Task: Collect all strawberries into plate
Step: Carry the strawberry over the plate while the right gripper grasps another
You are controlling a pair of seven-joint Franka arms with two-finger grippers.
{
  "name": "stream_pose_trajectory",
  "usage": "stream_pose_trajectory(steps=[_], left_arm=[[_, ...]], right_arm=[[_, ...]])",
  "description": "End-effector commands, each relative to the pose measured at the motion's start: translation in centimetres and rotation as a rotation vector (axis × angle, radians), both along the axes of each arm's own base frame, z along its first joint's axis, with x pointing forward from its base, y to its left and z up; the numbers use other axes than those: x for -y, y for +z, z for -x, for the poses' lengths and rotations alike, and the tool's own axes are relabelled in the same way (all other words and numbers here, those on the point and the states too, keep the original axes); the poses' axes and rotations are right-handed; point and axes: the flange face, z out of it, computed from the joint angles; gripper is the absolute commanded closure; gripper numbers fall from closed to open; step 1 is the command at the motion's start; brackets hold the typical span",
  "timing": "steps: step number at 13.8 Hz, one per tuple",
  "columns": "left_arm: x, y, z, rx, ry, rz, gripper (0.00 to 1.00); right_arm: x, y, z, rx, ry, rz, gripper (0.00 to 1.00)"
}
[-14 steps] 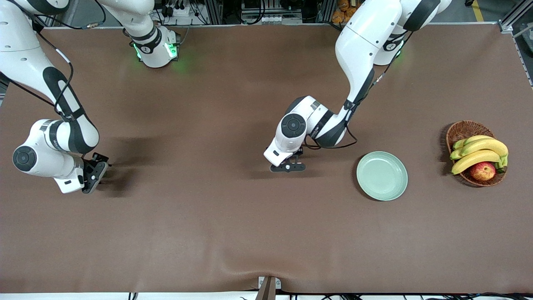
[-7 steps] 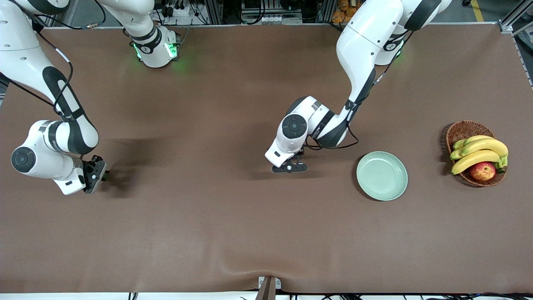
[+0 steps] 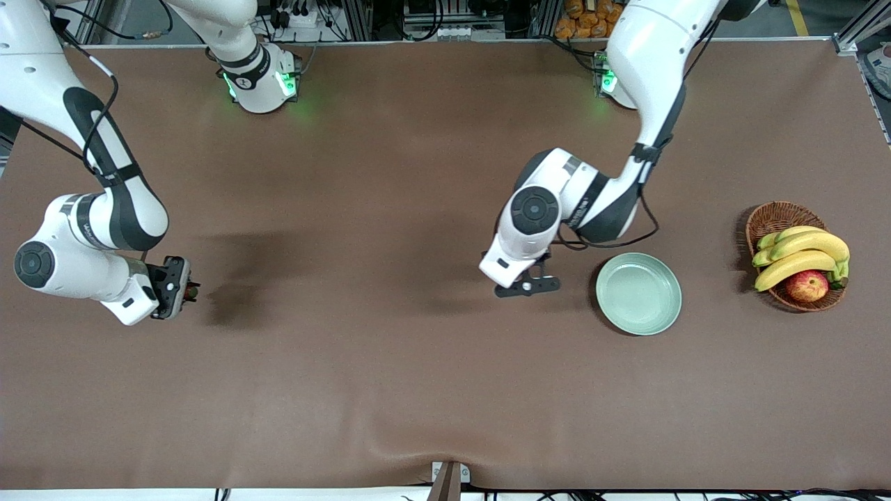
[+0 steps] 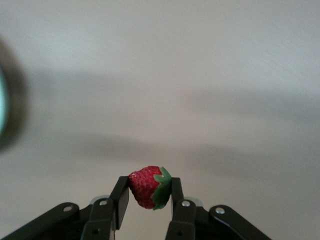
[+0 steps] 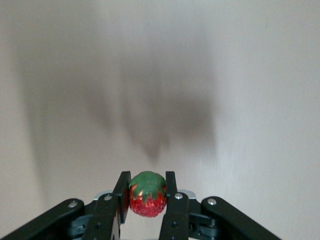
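Note:
My left gripper (image 3: 527, 286) is shut on a strawberry (image 4: 149, 186), red with a green cap, and holds it above the bare table beside the plate (image 3: 638, 293), toward the right arm's end. The pale green plate is empty; its rim shows in the left wrist view (image 4: 1, 102). My right gripper (image 3: 179, 289) is shut on a second strawberry (image 5: 147, 194), which also shows in the front view (image 3: 192, 291), above the table near the right arm's end. A third strawberry is not in view.
A brown wicker basket (image 3: 771, 215) with bananas (image 3: 800, 254) and a red-yellow apple (image 3: 807, 285) stands beside the plate, toward the left arm's end of the table. Brown cloth covers the table (image 3: 390, 390).
My left gripper has moved with its strawberry toward the plate. My right gripper has shifted slightly and turned, and a strawberry now shows between its fingers.

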Motion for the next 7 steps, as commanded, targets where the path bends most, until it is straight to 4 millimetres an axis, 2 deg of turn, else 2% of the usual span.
stream_pose_trajectory(steps=[1,3,4,6,7], left_arm=[[-6.7,0.8,-1.0,-0.002,-0.029,-0.044,0.92],[-11.2,1.4,-2.0,-0.011,-0.022,-0.045,0.91],[-12.9,1.6,-2.3,-0.014,-0.024,-0.046,0.91],[-16.7,1.1,-3.2,-0.030,0.003,-0.050,0.91],[-18.5,0.7,-3.6,-0.033,-0.002,-0.058,0.91]], right_arm=[[-4.4,2.6,0.4,0.035,0.100,-0.115,1.00],[-10.3,3.4,0.1,0.050,0.105,-0.164,1.00],[-14.4,3.8,0.0,0.066,0.110,-0.167,1.00],[-20.5,4.6,0.0,0.106,0.109,-0.176,1.00],[-23.3,4.1,0.1,0.094,0.087,-0.188,1.00]])
